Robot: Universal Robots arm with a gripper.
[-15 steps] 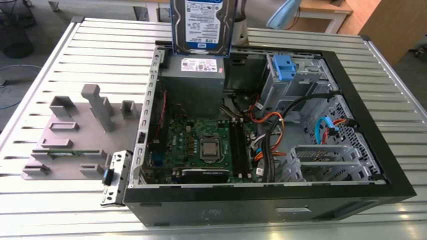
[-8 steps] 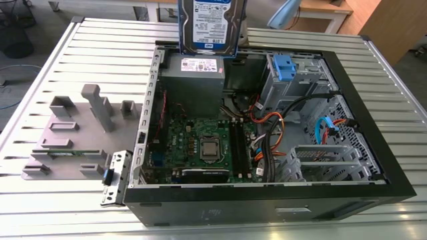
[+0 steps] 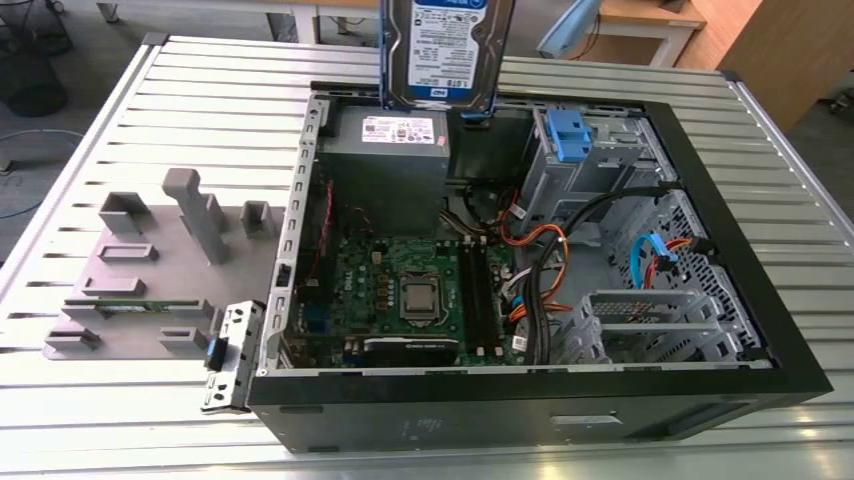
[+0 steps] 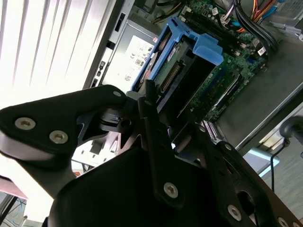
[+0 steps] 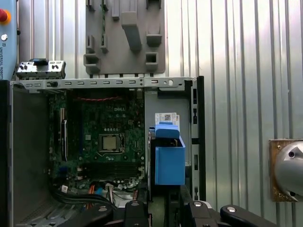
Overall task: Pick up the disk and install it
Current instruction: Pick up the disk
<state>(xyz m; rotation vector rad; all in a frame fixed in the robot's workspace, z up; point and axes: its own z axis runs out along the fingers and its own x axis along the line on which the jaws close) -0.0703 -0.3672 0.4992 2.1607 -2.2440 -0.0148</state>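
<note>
The disk (image 3: 445, 50), clamped by the closed gripper (image 5: 163, 209) above the case (image 3: 534, 385), you should better carry upright, clear of the cables (image 3: 567, 240).

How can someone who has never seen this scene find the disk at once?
Find the open black computer case on the slatted metal table. Above its far edge in the exterior view, over the grey power-supply box, the disk hangs upright in the claw. Unlike that bigger box, it is flat, with a white-and-blue label and a blue plastic frame.
</note>
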